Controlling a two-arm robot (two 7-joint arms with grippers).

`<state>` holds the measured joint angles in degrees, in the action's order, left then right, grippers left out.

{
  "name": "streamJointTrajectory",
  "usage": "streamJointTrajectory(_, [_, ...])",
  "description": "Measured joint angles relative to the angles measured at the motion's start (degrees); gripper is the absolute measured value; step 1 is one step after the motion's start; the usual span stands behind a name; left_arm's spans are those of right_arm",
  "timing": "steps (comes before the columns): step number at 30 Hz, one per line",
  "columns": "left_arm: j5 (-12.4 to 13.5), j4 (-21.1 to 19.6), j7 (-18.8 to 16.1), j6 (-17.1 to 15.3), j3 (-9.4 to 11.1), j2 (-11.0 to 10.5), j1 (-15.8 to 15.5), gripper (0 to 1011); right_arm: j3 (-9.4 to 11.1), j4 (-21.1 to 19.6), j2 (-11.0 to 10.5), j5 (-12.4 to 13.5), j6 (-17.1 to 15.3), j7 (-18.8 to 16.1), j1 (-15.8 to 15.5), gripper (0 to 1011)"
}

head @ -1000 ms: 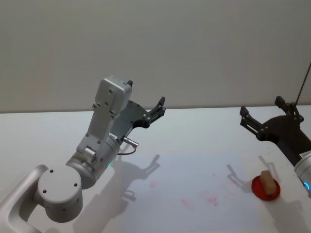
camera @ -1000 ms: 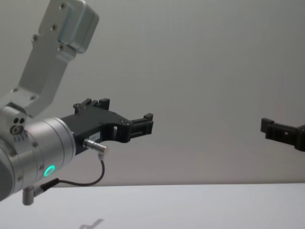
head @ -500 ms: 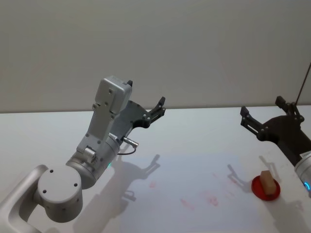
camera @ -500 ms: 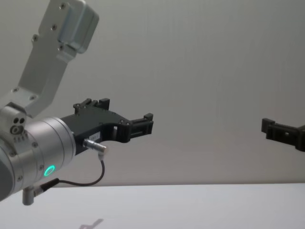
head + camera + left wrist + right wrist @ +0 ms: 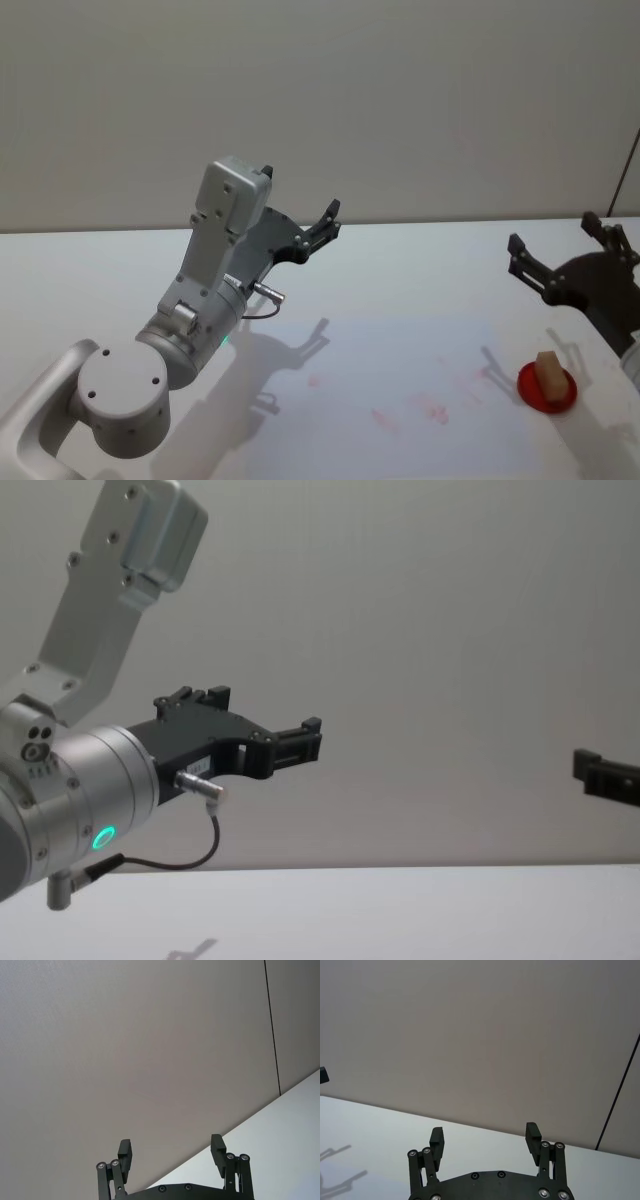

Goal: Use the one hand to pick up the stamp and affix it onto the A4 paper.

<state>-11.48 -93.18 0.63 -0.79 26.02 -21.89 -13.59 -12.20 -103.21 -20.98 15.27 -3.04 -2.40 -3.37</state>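
Currently at pre-grasp: stamp not yet picked up.

L gripper (image 5: 318, 232) is raised over left half of table (image 5: 100, 270), aimed up toward wall (image 5: 400, 100). Its fingers are wide apart and empty in the wrist view (image 5: 170, 1147). It looks parked.

Paper (image 5: 380, 350) lies flat mid-table w/ faint pink smudges on it.

R gripper (image 5: 553, 235) hangs above right side of table, fingers wide apart, nothing between them (image 5: 485, 1134). It sits beyond and above the stamp, not touching it.

Stamp (image 5: 547, 372) stands upright on red pad (image 5: 530, 393), near paper's right edge.

Judgement: step in hand = reach to stamp w/ R gripper. Next move needs it to:
- tilt down and centre over the block
- set jaws across its sides and close w/o tipping it or dragging the pad
- lift, carry left, press onto paper
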Motion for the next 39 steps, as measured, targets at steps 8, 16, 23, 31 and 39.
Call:
streamJointTrajectory(8, [0.0, 0.0, 0.0, 0.0, 0.0, 0.0, 0.0, 1001, 0.55, -1.79, -1.7, 0.91, -1.25, 0.79, -3.25, 1001])
streamJointTrajectory(16, [0.0, 0.0, 0.0, 0.0, 0.0, 0.0, 0.0, 1001, 1.28, -2.94, -3.68, 2.15, -1.32, 1.61, -7.37, 1001])
streamJointTrajectory(23, [0.0, 0.0, 0.0, 0.0, 0.0, 0.0, 0.0, 1001, 1.63, -3.03, -4.39, 2.67, -0.73, 2.01, -9.3, 1001])
streamJointTrajectory(31, [0.0, 0.0, 0.0, 0.0, 0.0, 0.0, 0.0, 1000, 1.75, -2.24, -4.5, 2.6, 0.11, 2.13, -10.52, 1001])
streamJointTrajectory(39, [0.0, 0.0, 0.0, 0.0, 0.0, 0.0, 0.0, 1001, 1.6, -0.98, -3.93, 2.0, 0.47, 1.95, -10.78, 1001])
